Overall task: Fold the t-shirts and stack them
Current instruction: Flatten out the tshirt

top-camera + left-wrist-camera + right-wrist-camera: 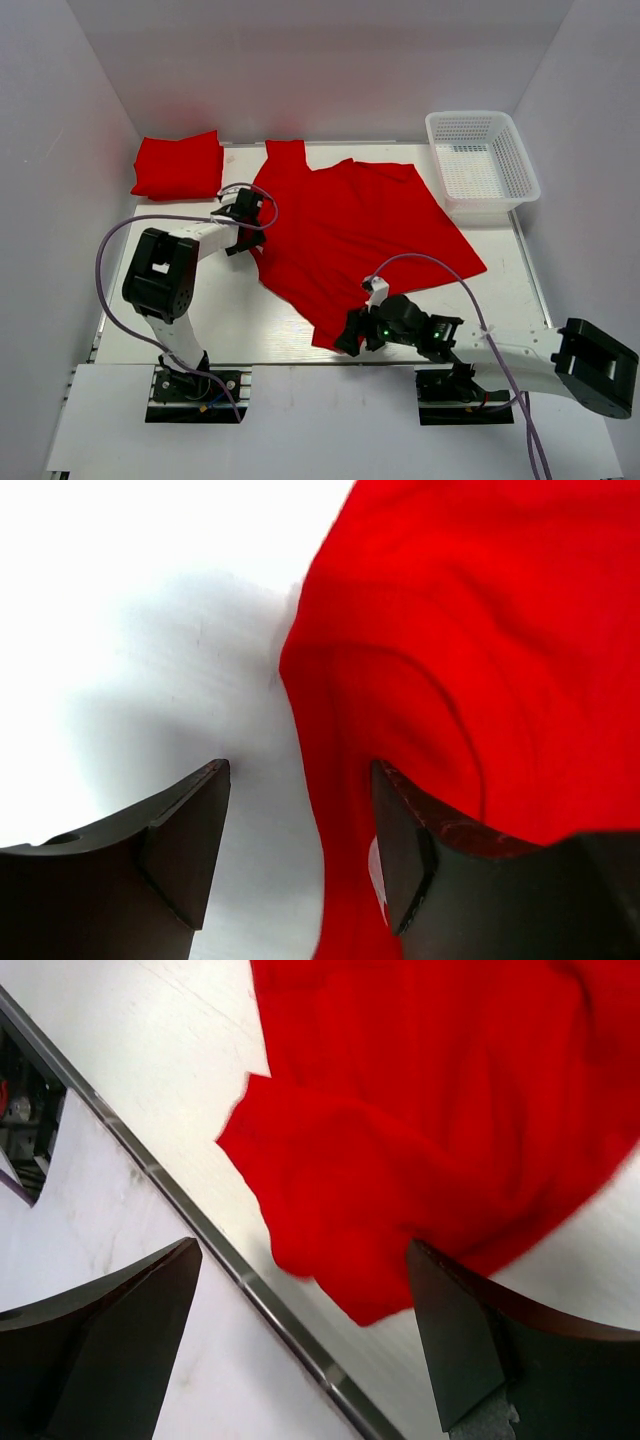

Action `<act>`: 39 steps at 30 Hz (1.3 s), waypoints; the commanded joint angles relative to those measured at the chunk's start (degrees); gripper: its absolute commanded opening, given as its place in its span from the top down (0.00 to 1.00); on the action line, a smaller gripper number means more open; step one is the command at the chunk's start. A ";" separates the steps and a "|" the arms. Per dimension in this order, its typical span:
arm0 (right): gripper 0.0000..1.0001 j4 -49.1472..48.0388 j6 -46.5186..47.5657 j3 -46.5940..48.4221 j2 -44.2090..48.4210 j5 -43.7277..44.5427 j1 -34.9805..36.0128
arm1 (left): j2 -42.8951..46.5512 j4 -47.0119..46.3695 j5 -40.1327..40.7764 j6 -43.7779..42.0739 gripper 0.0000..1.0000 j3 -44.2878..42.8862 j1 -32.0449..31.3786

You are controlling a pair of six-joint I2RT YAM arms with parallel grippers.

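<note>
A bright red t-shirt (355, 225) lies spread and creased across the middle of the table. A folded red t-shirt (178, 165) sits at the back left. My left gripper (252, 222) is partly open at the spread shirt's left edge; in the left wrist view (300, 780) the cloth edge (450, 660) lies between the fingers, with a white tag beside the right finger. My right gripper (347, 340) is open at the shirt's near corner; in the right wrist view (305, 1260) the red corner (340, 1230) lies between the fingers.
A white plastic mesh basket (482, 160) stands at the back right. The table's metal front edge (190, 1215) runs just under the shirt corner. White walls close in the left, back and right sides.
</note>
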State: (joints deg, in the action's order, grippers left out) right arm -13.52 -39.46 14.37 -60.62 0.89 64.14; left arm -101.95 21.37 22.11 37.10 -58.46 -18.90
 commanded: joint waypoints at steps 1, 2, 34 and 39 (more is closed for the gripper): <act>0.10 16.59 -4.39 -5.66 1.99 0.26 0.11 | -6.06 4.39 -2.68 -0.27 0.32 0.72 2.28; 0.10 16.94 -6.48 -6.19 2.87 -0.09 0.11 | -6.85 4.39 -2.68 -0.28 0.32 0.71 2.28; 0.10 34.79 2.18 30.42 -4.38 36.93 -10.15 | 12.65 -1.83 -24.66 -11.97 0.00 -1.76 1.50; 0.10 33.74 6.76 37.65 -19.51 29.64 -20.36 | 9.85 -3.35 -24.66 -11.35 0.00 -1.30 -2.28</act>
State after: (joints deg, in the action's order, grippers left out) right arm 20.38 -36.53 48.23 -74.13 31.70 48.73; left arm -91.53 21.82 0.21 25.52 -59.29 -19.51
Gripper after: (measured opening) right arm 0.896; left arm 0.997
